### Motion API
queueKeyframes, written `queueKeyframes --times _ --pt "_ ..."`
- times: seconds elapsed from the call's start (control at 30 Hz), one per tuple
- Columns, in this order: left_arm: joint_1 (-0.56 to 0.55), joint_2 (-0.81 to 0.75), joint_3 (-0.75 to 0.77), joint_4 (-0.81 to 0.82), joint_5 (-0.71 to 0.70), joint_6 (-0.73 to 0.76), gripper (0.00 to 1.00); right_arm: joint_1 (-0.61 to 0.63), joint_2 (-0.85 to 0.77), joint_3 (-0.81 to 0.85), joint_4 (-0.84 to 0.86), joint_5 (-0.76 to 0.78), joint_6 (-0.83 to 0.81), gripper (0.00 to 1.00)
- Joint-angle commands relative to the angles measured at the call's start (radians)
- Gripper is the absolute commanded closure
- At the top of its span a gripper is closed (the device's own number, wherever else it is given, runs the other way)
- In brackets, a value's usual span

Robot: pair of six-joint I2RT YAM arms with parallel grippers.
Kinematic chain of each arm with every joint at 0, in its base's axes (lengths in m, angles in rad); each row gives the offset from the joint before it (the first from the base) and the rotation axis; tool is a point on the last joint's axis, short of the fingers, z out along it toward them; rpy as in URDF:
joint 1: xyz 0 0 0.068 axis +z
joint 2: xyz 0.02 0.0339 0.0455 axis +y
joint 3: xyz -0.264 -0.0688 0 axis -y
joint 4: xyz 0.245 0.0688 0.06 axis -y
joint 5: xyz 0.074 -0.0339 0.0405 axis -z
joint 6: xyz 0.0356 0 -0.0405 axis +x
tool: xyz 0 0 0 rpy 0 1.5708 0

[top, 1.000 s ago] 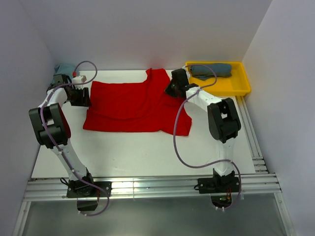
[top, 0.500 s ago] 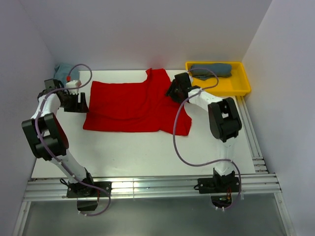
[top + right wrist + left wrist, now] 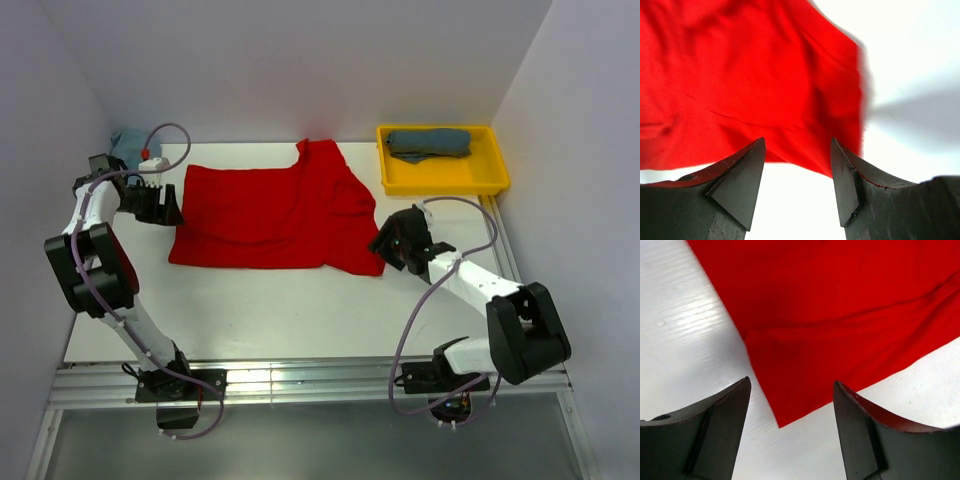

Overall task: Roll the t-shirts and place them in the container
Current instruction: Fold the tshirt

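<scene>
Spread and empty, the right hand hangs over the red t-shirt.

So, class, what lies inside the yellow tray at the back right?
A slate blue-grey t-shirt, bundled up, lies in the yellow tray. The tray floor under it is covered, so anything beneath cannot be seen.
</scene>
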Motion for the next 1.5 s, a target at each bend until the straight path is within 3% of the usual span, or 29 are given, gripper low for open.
queueKeyframes --times 0.0,0.2,0.6,0.7,0.83,1.03,1.47 --pt "-0.032 0.022 0.019 0.009 0.044 -0.003 0.28 0.007 -0.077 -0.065 0.008 0.041 0.046 0.38" --pt "-0.080 0.030 -0.031 0.057 -0.006 -0.014 0.30 0.007 -0.113 -0.118 -0.003 0.055 0.063 0.41" --pt "-0.090 0.107 -0.020 0.058 -0.056 -0.043 0.31 0.032 0.008 -0.085 0.049 0.028 0.059 0.50" --pt "-0.096 0.123 -0.007 0.060 -0.063 -0.052 0.32 0.033 0.031 -0.081 0.048 0.023 0.056 0.58" --pt "-0.104 0.151 0.006 0.072 -0.103 -0.068 0.32 0.035 0.016 -0.087 0.025 0.043 0.058 0.82" --pt "-0.107 0.203 0.029 0.089 -0.175 -0.106 0.32 0.032 -0.054 -0.096 -0.061 0.090 0.055 0.95" --pt "-0.107 0.237 0.072 0.074 -0.204 -0.137 0.31 -0.056 -0.196 -0.164 -0.186 0.112 0.035 0.98"
